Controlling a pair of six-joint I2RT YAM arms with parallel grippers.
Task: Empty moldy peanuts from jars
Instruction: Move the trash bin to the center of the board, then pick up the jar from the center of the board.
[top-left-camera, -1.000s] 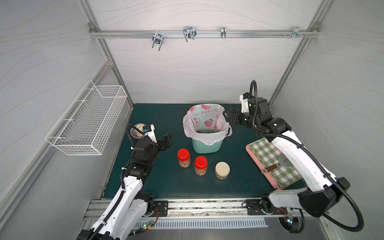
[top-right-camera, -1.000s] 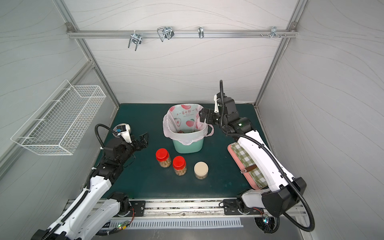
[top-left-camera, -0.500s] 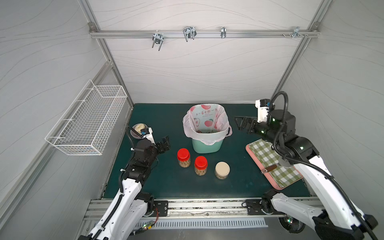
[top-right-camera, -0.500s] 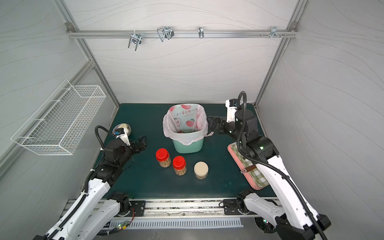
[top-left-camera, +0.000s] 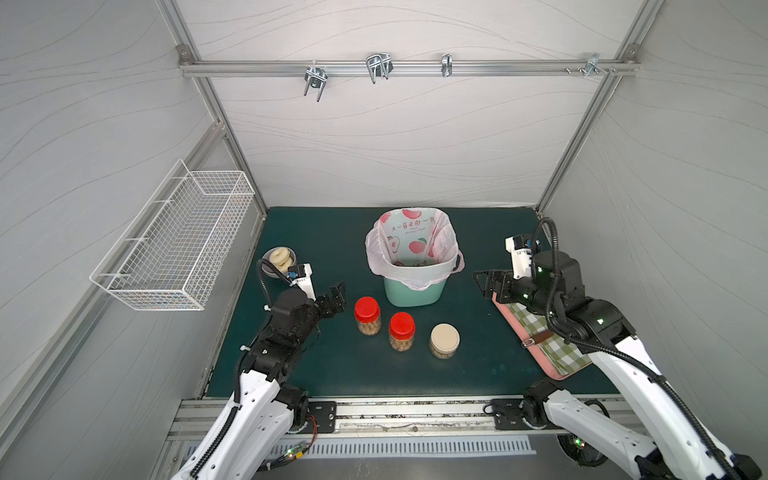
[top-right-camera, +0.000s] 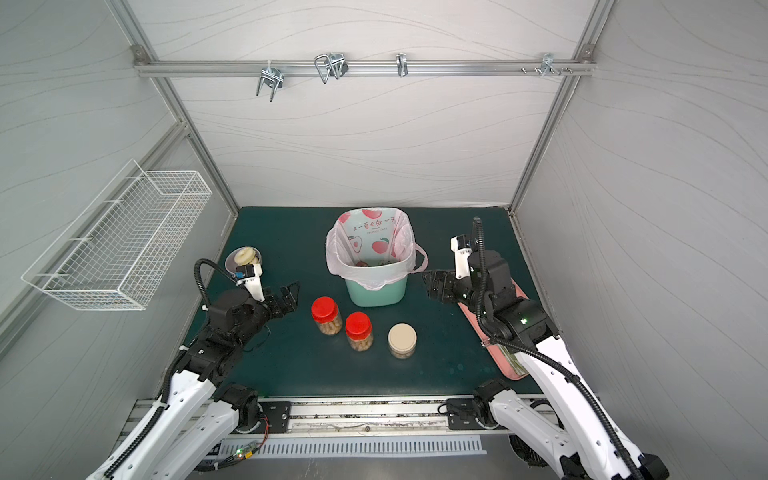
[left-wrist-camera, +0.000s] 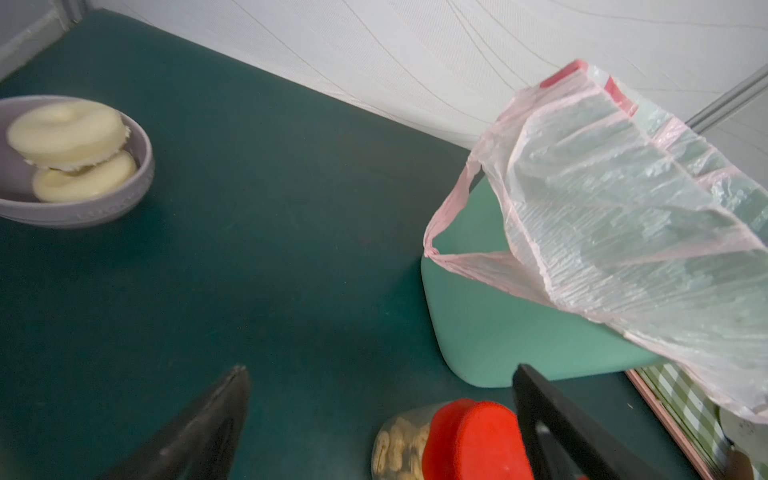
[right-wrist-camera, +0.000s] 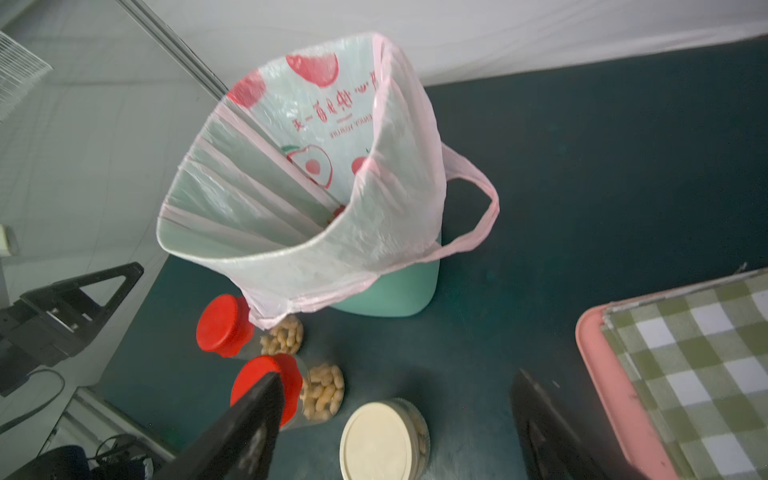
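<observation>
The left tool (top-left-camera: 337, 300) and right tool (top-left-camera: 481, 284) gape empty; the left should straddle the jar (top-left-camera: 367, 322) at its four o'clock, below the lid (top-left-camera: 367, 308).

White walls (top-left-camera: 395, 145), hook rail (top-left-camera: 498, 68), wire basket (top-left-camera: 174, 249), green mat (top-left-camera: 324, 232).

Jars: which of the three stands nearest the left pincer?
The red-lidded end jar, just off the left pincer; the middle red-lidded jar and beige-lidded jar stand farther.

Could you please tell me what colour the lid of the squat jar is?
Beige: the lid shows best in the right wrist view.
</observation>
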